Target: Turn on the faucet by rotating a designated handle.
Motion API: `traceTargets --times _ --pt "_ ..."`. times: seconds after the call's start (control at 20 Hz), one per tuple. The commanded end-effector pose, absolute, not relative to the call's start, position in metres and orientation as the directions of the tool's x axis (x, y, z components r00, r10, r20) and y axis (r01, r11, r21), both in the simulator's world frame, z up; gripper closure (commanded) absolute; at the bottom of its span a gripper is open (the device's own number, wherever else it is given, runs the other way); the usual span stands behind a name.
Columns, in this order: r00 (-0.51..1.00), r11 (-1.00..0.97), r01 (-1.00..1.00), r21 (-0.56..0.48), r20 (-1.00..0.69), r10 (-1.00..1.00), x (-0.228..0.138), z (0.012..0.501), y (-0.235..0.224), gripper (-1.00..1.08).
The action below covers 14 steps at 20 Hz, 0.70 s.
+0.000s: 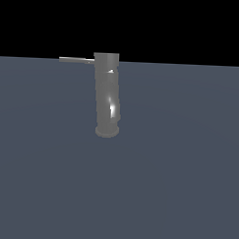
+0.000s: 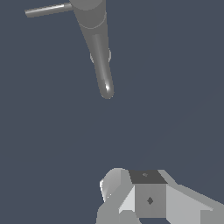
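Note:
The faucet (image 1: 107,94) is a tall grey metallic cylinder, leaning slightly, with a flared round base on the dark floor. Its handle (image 1: 76,60), a thin flat grey bar, sticks out level from the top toward the exterior view's left. In the wrist view the faucet (image 2: 94,26) is seen from above, narrowing to a rounded shiny end, with the handle (image 2: 48,9) jutting from its top. My gripper (image 2: 146,177) shows only as white and grey blocks at the picture's edge, well apart from the faucet and touching nothing. It is out of the exterior view.
A flat blue-grey floor (image 1: 177,183) surrounds the faucet, under a black background. Nothing else stands on it.

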State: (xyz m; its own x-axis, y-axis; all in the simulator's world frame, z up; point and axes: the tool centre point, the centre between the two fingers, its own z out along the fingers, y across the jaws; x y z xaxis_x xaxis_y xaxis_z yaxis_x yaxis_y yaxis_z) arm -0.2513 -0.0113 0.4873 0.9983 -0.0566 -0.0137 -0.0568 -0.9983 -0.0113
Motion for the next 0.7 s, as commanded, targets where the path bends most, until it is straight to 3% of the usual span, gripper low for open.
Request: traceTargets --times 0.0,0.65 --pt "0.998 -0.998 -0.057 -0.010 -0.014 -0.057 -0.252 0.487 -0.012 1.08" --pt "0.989 -0.989 -0.147 -0.009 -0.014 -0.147 -0.227 0.487 -0.006 1.08"
